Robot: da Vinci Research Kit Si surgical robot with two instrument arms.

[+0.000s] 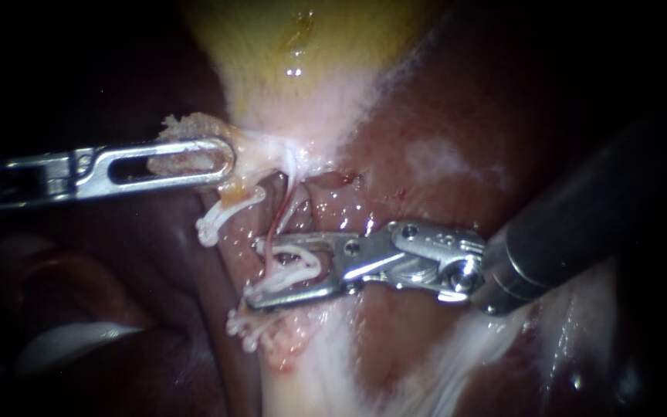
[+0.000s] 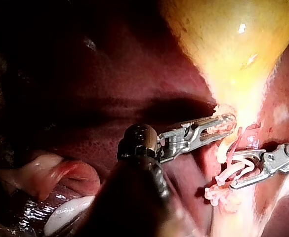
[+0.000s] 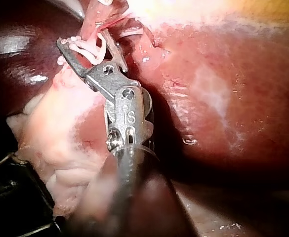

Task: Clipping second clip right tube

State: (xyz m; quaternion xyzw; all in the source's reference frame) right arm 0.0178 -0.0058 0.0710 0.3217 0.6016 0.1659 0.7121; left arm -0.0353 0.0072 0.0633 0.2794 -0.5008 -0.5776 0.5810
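Between the two sets of jaws: the right tube [image 1: 277, 228], a thin reddish strand, runs from the far side toward the near side and passes into the right-hand jaws.
right instrument [image 1: 255, 274]: comes in from the right. Its jaws stand apart, yet both press on the held clip seated between them.
held clip [image 1: 295, 276]: white, its two legs lie along the jaws with the right tube crossing between them.
left instrument [image 1: 219, 161]: comes in from the left, well to the far left of the right instrument. Its slotted jaws pinch pale tissue at the narrow end of the gallbladder.
gallbladder [image 1: 303, 54]: yellow, on the far side, tapering toward the tubes.
far clip [image 1: 224, 215]: white, just near of the left instrument's jaws, left of the right tube.
near clip [image 1: 245, 324]: white, just near of the right instrument's lower jaw; which tube it closes cannot be told.
liver [image 1: 426, 193]: dark red and wet, under and around everything.
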